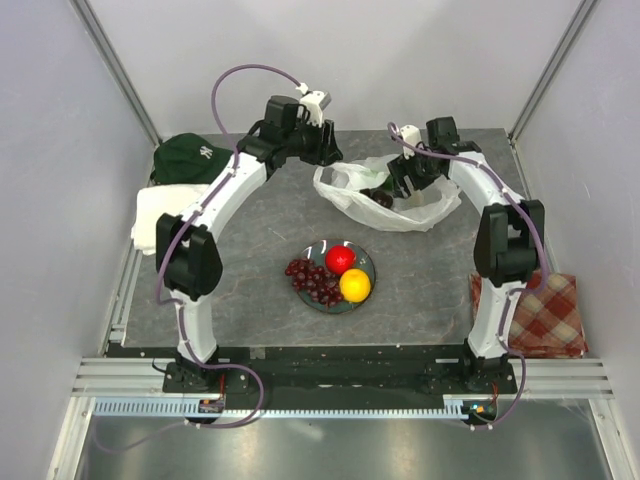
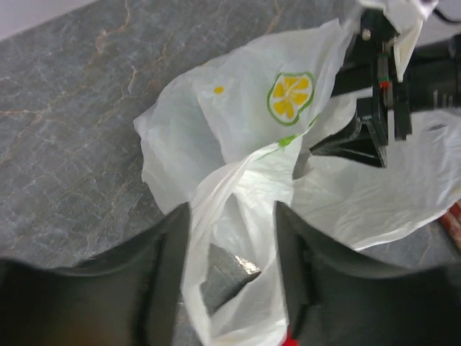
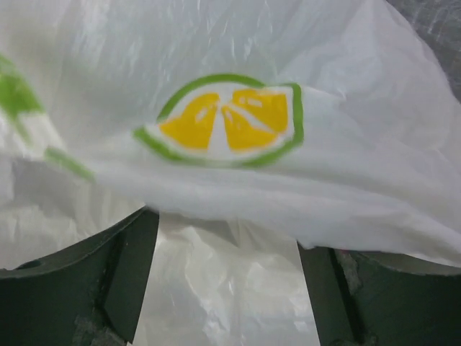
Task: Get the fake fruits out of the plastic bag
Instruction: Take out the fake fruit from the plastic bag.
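The plastic bag [image 1: 400, 212] lies crumpled toward the far side of the grey worktop [image 1: 250, 300], its mouth gaping upward. The right tool [image 3: 227, 234] reaches into that opening with its fingers spread apart. Only thin white film is draped over and between them, and a printed lemon slice [image 3: 227, 119] sits just above. The left tool [image 2: 232, 216] is at the bag's left edge, about half open, with a handle loop [image 2: 241, 194] running between its fingers. A dark fruit [image 1: 381, 198] shows inside the bag. Three others rest on the round plate [image 1: 369, 263] near the middle of the worktop — a grape bunch [image 1: 312, 278], a red apple [image 1: 340, 258] and a yellow-orange fruit [image 1: 355, 285].
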You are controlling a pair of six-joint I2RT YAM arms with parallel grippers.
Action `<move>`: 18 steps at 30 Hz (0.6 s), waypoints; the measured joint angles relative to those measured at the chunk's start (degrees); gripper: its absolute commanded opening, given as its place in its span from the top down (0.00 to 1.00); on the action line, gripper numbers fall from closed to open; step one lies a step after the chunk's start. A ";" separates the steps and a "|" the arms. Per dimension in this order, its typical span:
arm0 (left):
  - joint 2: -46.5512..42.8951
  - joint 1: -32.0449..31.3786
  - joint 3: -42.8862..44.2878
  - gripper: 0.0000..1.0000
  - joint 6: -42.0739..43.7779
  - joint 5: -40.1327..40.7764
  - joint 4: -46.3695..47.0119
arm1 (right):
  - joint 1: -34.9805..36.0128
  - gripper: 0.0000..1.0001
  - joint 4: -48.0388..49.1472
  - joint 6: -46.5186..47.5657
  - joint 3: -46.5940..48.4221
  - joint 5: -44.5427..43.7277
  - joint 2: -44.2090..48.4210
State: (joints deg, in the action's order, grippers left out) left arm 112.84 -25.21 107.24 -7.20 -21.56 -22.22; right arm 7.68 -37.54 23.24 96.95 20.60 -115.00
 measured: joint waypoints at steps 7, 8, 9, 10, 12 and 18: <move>1.97 0.07 -0.48 0.34 -0.42 0.48 -2.08 | 1.29 0.11 2.45 -4.28 3.10 -1.29 -7.78; 1.90 0.11 -0.50 0.32 -0.39 0.48 -2.16 | 1.53 0.11 2.91 -4.87 3.50 -1.99 -8.48; 1.84 0.13 -0.68 0.30 -0.44 0.50 -2.16 | 1.66 0.11 3.30 -5.46 4.26 -2.69 -9.07; 1.68 0.13 -0.83 0.30 -0.44 0.46 -2.23 | 1.86 0.11 3.61 -5.97 5.29 -3.13 -9.68; 1.09 0.35 -1.42 0.29 -0.44 0.24 -2.36 | 2.08 0.11 4.52 -6.64 7.32 -4.02 -10.51; -1.66 1.57 -2.69 0.26 -0.83 -3.43 -4.72 | 2.23 0.11 6.51 -7.04 14.08 -6.60 -12.35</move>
State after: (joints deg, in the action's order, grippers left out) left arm 111.18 -23.64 104.55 -8.03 -24.99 -26.94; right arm 9.91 -31.03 16.21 111.02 14.00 -127.35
